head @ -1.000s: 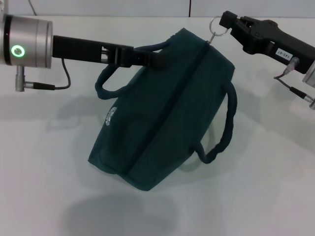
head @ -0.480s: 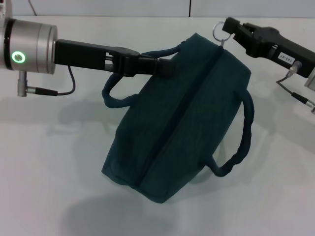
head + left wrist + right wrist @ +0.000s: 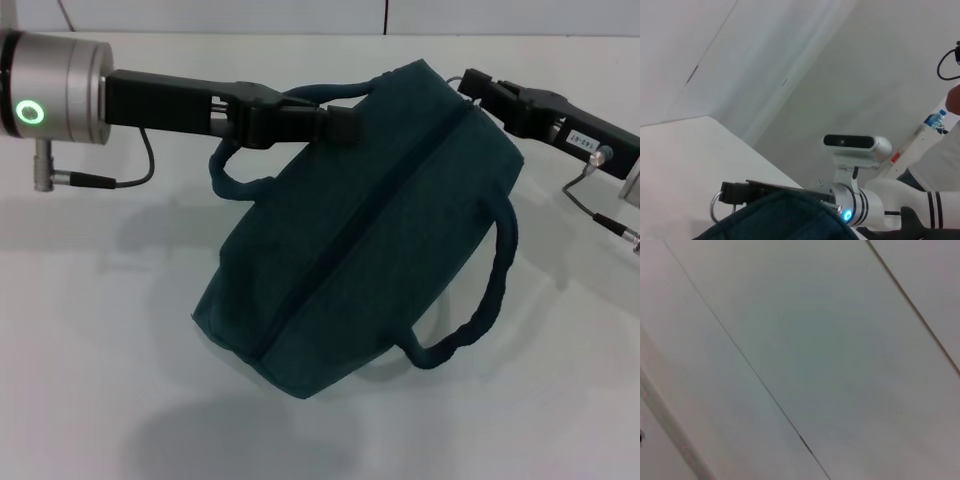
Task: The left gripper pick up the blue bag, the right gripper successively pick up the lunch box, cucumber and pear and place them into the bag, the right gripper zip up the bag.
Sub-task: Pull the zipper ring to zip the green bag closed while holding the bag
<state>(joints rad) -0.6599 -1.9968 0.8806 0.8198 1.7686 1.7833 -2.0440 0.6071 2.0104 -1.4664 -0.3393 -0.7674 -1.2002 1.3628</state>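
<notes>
Teal blue bag (image 3: 370, 230) hangs tilted above white surface (image 3: 90, 330), zipped; left hand (image 3: 335, 124) clamped on the bag's side; right hand (image 3: 472, 88) at zipper end, grip likely closed, unclear.

1. Only a pale, flat surface (image 3: 805, 340) fills the right wrist view.
2. Thin dark seam lines (image 3: 765, 385) cross it diagonally.
3. Neither pincer nor any object shows here.
</notes>
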